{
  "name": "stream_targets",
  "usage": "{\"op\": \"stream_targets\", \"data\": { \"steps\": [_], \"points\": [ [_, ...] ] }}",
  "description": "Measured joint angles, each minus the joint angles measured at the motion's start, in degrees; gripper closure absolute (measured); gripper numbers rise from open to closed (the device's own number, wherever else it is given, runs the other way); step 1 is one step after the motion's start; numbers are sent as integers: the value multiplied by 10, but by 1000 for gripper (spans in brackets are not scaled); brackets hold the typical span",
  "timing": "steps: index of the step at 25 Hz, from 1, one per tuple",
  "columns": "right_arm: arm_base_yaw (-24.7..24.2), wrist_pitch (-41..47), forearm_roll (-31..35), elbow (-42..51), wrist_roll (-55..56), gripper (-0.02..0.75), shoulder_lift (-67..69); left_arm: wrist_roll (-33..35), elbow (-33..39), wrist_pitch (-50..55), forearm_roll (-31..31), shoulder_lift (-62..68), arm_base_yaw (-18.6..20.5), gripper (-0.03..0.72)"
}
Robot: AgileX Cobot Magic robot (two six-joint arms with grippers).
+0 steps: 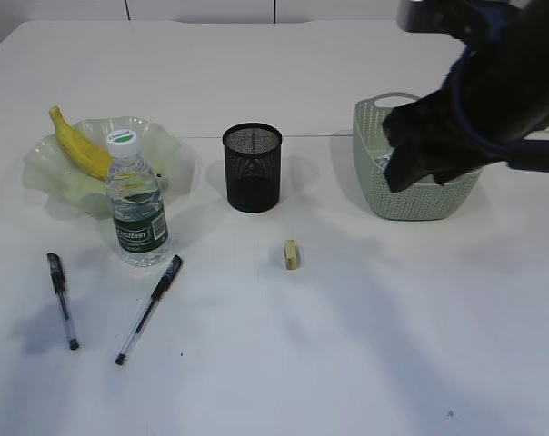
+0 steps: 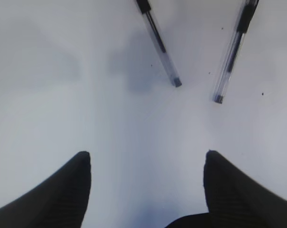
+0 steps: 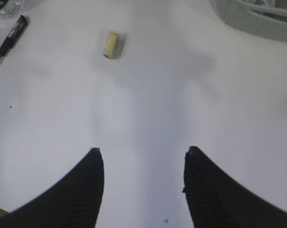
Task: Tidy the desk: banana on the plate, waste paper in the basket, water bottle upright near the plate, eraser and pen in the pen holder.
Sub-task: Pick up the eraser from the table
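Two pens lie nearest on the white table point(image 1: 347, 363), at the front left: the left pen point(image 1: 62, 299) runs almost straight toward the camera, and the right pen point(image 1: 148, 309) slants with its cap end close to the bottle's base. They are apart from each other, and both show in the left wrist view above the left gripper point(image 2: 146, 183), whose jaws stand wide and bare over open tabletop; that arm itself is out of the exterior view.

Behind the pens the bottle point(image 1: 136, 202) stands upright with its white cap on, just in front of the plate and overlapping its front edge in the exterior view. Right of it, alone on the table, sits the small yellowish eraser point(image 1: 293, 254), well clear of everything around it. It also shows in the right wrist view, far ahead of the right gripper point(image 3: 143, 178), whose jaws are spread wide with nothing between them.

Farther back, the black mesh holder point(image 1: 252, 167) stands upright near the middle. At the left, the pale wavy plate point(image 1: 47, 168) carries the banana point(image 1: 77, 145). At the right, the green basket point(image 1: 374, 173) is partly hidden by the dark right arm point(image 1: 479, 100), which hangs over its rim; what lies inside cannot be made out.
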Motion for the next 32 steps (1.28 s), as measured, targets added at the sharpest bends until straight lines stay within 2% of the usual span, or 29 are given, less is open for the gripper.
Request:
{"op": "stream_targets", "data": {
  "steps": [6,9,19,32],
  "points": [
    [62,2,1,-110,3,339,125,0,0,-14,-1,-14,0,169],
    [72,2,1,-162,34,339,192,0,0,-14,-1,-14,0,174],
    [73,37,-10,-246,142,346,337,0,0,-14,-5,-14,0,189],
    [73,122,-25,-391,179,381,451,0,0,-14,-13,-14,0,190]
  ]
}}
